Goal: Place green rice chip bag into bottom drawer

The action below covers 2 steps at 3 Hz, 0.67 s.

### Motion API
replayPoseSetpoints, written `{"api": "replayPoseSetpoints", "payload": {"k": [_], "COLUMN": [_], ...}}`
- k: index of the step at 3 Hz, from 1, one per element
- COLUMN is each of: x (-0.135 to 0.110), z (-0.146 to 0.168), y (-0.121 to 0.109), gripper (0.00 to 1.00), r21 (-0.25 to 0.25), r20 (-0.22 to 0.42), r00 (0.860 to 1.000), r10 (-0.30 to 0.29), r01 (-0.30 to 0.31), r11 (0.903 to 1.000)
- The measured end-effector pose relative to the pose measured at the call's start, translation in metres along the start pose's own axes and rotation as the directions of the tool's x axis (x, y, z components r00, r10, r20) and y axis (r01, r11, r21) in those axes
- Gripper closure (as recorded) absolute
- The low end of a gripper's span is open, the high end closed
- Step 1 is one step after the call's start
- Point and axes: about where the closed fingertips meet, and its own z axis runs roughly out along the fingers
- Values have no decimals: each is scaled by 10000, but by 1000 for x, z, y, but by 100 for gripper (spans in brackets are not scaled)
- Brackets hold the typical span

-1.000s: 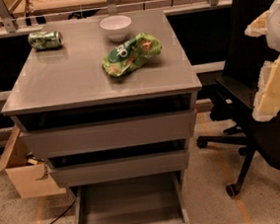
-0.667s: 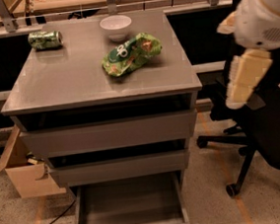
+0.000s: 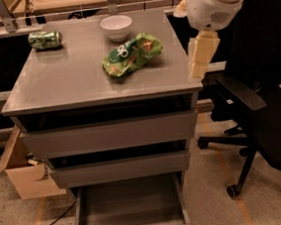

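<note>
The green rice chip bag lies on the grey cabinet top, right of centre, just in front of the white bowl. It is bright green and wrinkly with a white round logo. The bottom drawer is pulled out at the foot of the cabinet and its grey tray holds nothing. My gripper hangs from the white arm at the cabinet's right edge, to the right of the bag and apart from it. It holds nothing that I can see.
A green soda can lies on its side at the back left of the top. The two upper drawers stand slightly out. A black office chair stands close on the right. A cardboard box sits on the floor at the left.
The arm has swung in from the right edge of the view toward the cabinet's right side. The view has not shifted. The bag, bowl and can have not moved.
</note>
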Motion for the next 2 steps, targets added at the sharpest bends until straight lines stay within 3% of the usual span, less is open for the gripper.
{"api": "replayPoseSetpoints", "payload": {"k": [1, 2], "x": [-27, -27], "z": [17, 17], "y": [-43, -43], "gripper": [0, 0], "r21": [465, 465], "r20": [577, 577], "r00": [9983, 9983], "r10": [-92, -93], "r01": [65, 66], "r11": [9989, 9989]}}
